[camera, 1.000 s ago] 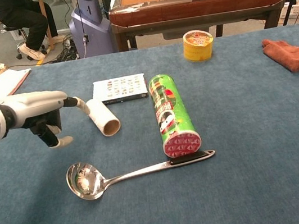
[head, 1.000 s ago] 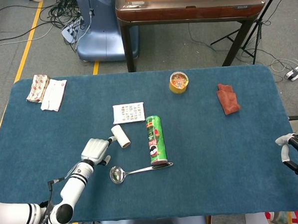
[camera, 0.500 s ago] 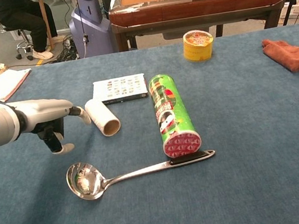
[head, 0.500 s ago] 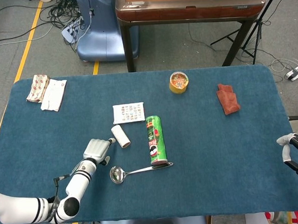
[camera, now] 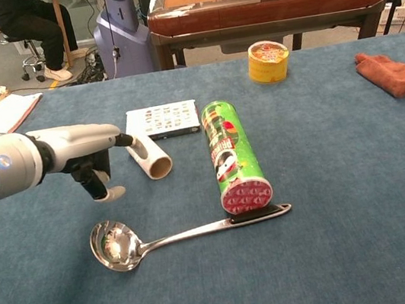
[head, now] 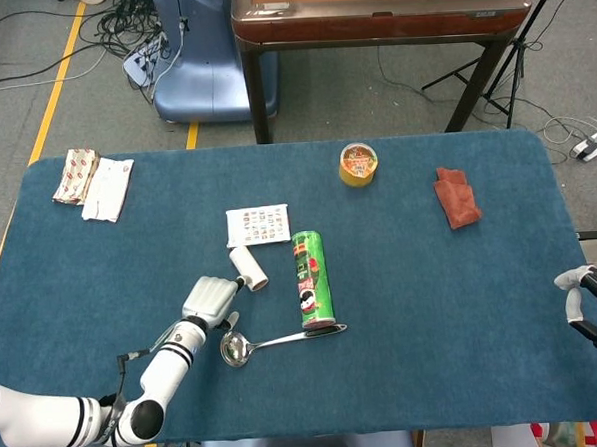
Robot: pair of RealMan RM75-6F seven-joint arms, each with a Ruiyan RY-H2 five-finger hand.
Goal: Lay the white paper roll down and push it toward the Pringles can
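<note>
Your left hand (camera: 82,144) reaches out low and flat, fingertips touching the end of the roll (camera: 149,157), holding nothing. Your right hand (head: 590,303) hovers well above the table's (head: 433,307) edge, fingers loosely apart. One white cardboard roll lies just left of one green can (camera: 231,155). One shiny metal ladle (camera: 162,239) touches the can's base.

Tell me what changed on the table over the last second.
The left robot hand slid toward the can, its fingertip against the roll. The roll, already lying down, rolled closer to the can but has not reached it. Nothing was grasped or released. The can, ladle, card and right robot hand stayed put.
</note>
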